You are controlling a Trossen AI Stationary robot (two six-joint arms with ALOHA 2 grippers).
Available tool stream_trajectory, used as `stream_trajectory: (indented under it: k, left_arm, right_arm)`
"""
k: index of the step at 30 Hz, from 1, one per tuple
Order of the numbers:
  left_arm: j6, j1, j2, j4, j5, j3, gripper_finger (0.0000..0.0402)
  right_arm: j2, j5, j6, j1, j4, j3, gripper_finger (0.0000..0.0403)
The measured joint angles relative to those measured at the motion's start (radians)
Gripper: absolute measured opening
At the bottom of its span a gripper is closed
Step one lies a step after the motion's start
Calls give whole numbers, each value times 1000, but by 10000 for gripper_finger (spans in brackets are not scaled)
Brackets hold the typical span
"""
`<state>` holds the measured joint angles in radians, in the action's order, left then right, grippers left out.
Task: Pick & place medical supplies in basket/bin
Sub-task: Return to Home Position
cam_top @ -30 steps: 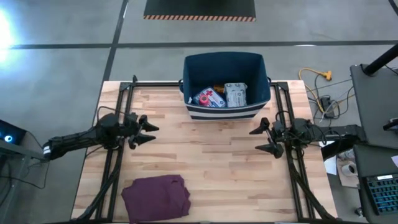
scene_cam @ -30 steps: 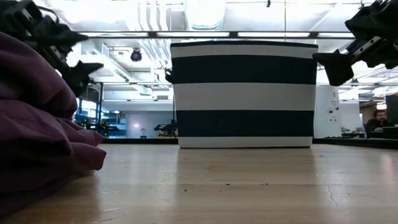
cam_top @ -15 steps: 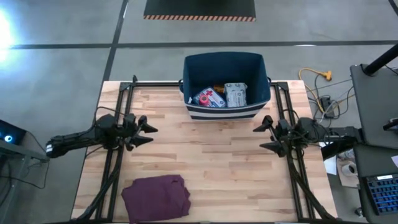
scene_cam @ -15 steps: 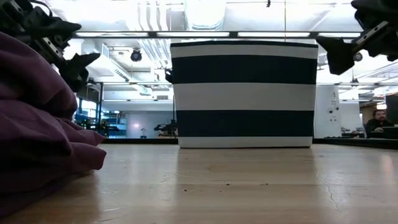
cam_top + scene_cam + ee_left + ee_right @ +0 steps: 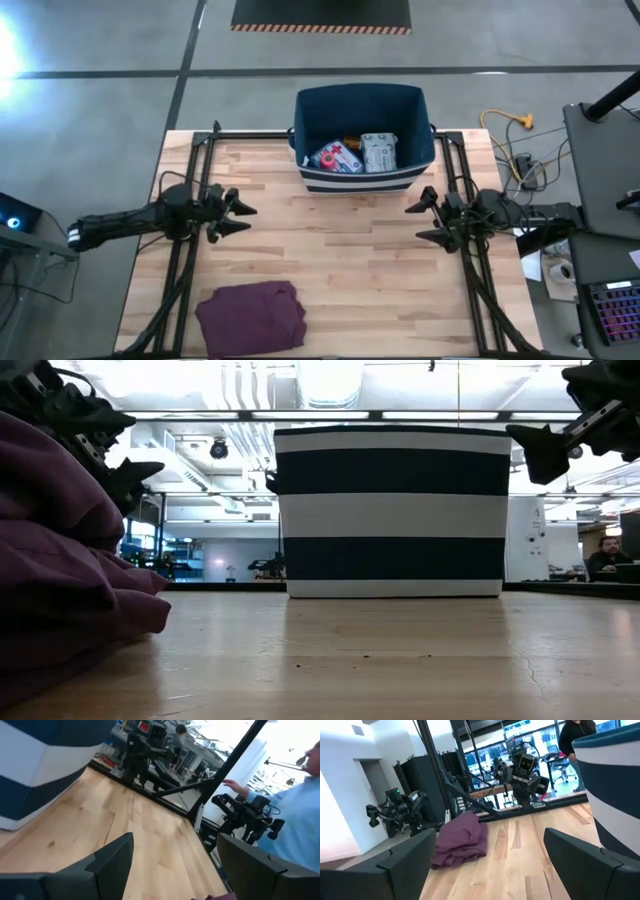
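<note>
High view: bin on wooden table, concrete floor.

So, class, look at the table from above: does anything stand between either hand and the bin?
Nothing visible does. Only bare table lies between the left hand and the bin, and between the right hand and the bin. The cloth lies on the left arm's side, at the edge far from the bin, off both paths.

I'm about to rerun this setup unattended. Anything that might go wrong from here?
The left gripper hangs open with the maroon cloth on its side; a low sweep could snag it. The right gripper, also open, is near the blue bin; a swing that way might shove it.
</note>
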<state>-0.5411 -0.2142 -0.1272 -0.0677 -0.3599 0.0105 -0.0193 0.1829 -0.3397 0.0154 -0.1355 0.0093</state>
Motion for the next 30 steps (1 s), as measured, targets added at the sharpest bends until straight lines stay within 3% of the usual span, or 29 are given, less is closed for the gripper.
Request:
stream_trajectory:
  k: [30]
  left_arm:
    - [0, 0, -181, 1, 0, 0, 269]
  right_arm:
    - [-3, 0, 0, 0, 4, 0, 359]
